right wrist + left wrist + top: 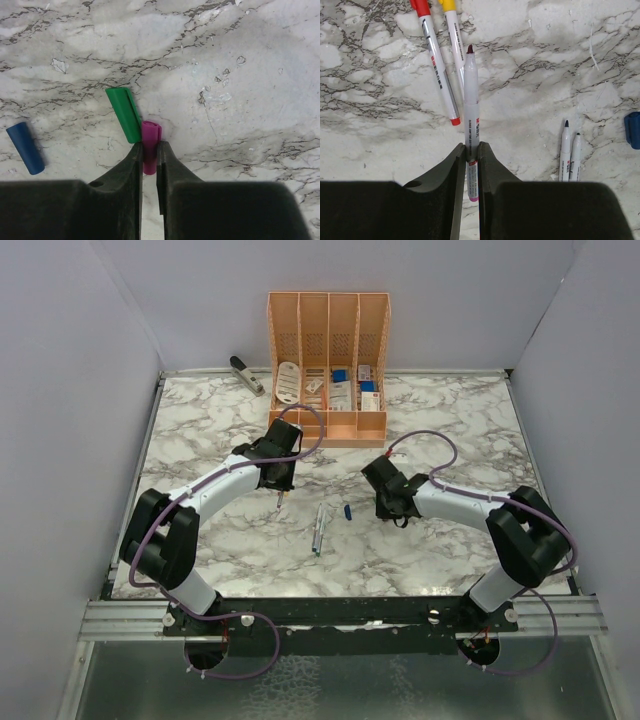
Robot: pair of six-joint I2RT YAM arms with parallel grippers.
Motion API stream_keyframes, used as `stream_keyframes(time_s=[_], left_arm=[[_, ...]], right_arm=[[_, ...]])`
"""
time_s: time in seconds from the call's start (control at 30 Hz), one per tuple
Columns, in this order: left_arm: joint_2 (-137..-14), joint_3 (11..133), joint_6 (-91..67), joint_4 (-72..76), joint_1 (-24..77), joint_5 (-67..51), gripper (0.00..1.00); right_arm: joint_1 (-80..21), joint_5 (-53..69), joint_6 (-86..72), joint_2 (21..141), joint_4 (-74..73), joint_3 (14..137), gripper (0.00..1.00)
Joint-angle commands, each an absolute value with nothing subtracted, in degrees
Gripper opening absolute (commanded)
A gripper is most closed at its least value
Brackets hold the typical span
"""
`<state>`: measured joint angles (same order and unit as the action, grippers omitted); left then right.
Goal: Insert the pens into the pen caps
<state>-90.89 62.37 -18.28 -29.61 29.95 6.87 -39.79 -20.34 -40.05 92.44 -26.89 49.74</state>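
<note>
My left gripper is shut on a pale pen with a magenta end; its dark bare tip points away from me over the marble. Just beyond lie a red-capped pen and a yellow-capped pen. Two uncapped pens lie side by side to the right, also visible in the top view. My right gripper is shut on the magenta cap, which touches the green cap. The blue cap lies loose to the left, near the two pens.
An orange desk organiser with small boxes stands at the back centre. A grey stapler lies at the back left. Grey walls close in the marble table on three sides.
</note>
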Motion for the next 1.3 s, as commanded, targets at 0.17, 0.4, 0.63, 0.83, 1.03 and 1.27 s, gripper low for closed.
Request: stream_keyframes(time_s=[0.17, 0.4, 0.63, 0.83, 1.03, 1.27], left_arm=[[-92.2, 63.7, -17.6, -28.9, 29.6, 4.0, 0.0], [-91.0, 62.9, -16.8, -27.5, 29.6, 0.8, 0.0], [-87.5, 62.4, -16.0, -25.4, 29.6, -1.8, 0.0], [-81.5, 57.2, -16.8, -15.7, 29.6, -10.1, 0.0], [-73.1, 48.4, -19.4, 1.4, 30.5, -23.2, 0.0], [-71.1, 44.7, -21.6, 15.6, 33.4, -33.7, 0.0]], right_arm=[[-39.6, -21.1, -40.9, 96.0, -32.7, 45.8, 0.01], [-39.6, -27.6, -42.5, 89.3, -35.8, 48.9, 0.01], [-39.6, -35.8, -39.2, 79.5, -33.3, 53.6, 0.01], [-39.5, -35.8, -30.5, 71.7, -15.8, 52.2, 0.01], [-39.3, -26.0, -24.4, 61.4, 10.4, 43.0, 0.01], [-39.2, -15.7, -24.8, 59.3, 26.6, 37.6, 0.01]])
